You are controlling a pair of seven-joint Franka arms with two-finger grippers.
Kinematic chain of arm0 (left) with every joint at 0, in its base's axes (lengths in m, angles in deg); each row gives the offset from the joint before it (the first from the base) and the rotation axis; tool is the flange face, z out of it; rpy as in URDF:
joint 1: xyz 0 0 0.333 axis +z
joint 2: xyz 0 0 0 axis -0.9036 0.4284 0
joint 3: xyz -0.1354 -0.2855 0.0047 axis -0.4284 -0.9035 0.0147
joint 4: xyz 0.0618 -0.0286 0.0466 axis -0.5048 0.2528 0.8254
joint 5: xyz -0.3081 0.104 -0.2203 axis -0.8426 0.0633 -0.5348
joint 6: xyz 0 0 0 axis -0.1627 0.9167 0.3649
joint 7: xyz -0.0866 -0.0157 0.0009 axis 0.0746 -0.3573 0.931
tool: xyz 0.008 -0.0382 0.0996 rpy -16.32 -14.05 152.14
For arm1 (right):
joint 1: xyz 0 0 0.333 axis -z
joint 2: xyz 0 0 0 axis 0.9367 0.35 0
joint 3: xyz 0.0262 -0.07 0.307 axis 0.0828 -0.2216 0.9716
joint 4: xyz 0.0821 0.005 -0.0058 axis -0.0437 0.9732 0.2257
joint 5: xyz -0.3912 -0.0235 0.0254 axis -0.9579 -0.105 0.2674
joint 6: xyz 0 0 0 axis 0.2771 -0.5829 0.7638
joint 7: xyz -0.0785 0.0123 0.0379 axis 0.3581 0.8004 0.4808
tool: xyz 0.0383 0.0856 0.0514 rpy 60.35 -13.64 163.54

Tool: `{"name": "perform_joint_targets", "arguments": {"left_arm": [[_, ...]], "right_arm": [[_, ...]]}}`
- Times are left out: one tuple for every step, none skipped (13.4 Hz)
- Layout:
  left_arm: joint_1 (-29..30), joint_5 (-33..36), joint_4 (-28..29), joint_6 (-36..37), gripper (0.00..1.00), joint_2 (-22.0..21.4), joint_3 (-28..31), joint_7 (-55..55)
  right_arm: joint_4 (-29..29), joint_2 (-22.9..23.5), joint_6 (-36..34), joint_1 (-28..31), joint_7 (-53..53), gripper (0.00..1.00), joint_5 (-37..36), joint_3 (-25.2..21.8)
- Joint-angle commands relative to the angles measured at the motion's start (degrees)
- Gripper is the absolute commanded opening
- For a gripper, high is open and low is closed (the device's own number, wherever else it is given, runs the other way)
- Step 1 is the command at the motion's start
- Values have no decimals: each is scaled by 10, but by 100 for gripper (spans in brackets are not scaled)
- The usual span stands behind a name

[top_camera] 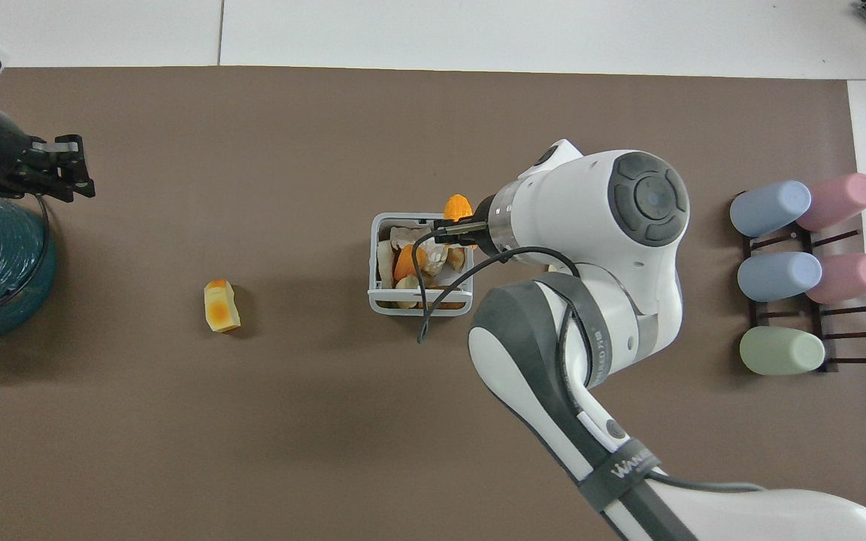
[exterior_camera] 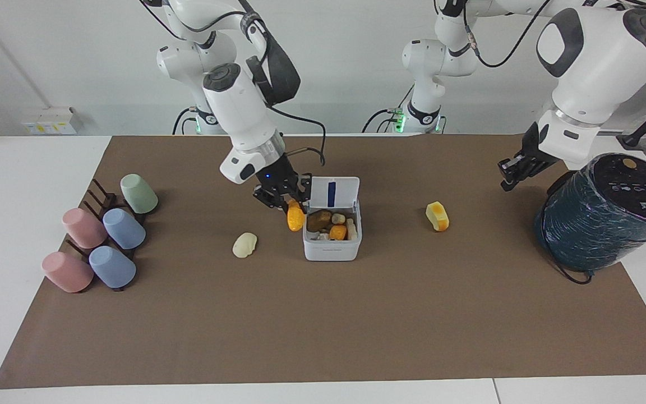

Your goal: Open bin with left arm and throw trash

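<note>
My right gripper [exterior_camera: 291, 203] pinches the orange wedge [exterior_camera: 295, 218] up at the rim of the open white bin [exterior_camera: 331, 247], my left gripper [exterior_camera: 511, 175] hangs by the teal cylinder [exterior_camera: 603, 219], fingers I cannot tell, and the cream lump [exterior_camera: 244, 245] and yellow chunk [exterior_camera: 437, 216] lie beside the bin.

Setting: a robotics laboratory. Indicators: two white jointed arms, the left arm [exterior_camera: 592, 62] and the right arm [exterior_camera: 239, 106], stand at one edge of a white tabletop [exterior_camera: 31, 168] covered by a brown mat [exterior_camera: 323, 325]. Green status lights glow at the arm bases. Black cables run along the arms. The wall is plain white, with a labelled outlet strip [exterior_camera: 51, 120]. Staged props are laid out on the mat: pastel cups [exterior_camera: 104, 235] on a dark rack, and a small white bin [exterior_camera: 332, 235] holding imitation food.
</note>
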Motion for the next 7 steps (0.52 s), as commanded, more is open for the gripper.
{"name": "perform_joint_targets", "arguments": {"left_arm": [[-8,28,161,-104,86,-71,-8,22],[-8,28,171,-121,86,-69,-8,28],[-13,28,184,-139,86,-63,-9,30],[-24,28,203,-155,86,-65,-8,28],[-31,28,221,-162,86,-68,-8,27],[-32,28,230,-168,86,-69,-9,27],[-36,28,245,-182,86,-70,-9,27]], "right_arm": [[-7,19,2,-15,-29,0,13,7],[-5,21,2,-18,-32,0,13,7],[-1,20,2,-19,-33,1,13,7],[3,20,3,-19,-33,5,13,7],[3,24,7,-20,-32,11,13,7],[4,31,14,-22,-31,16,13,7],[4,33,15,-22,-31,31,13,7]]}}
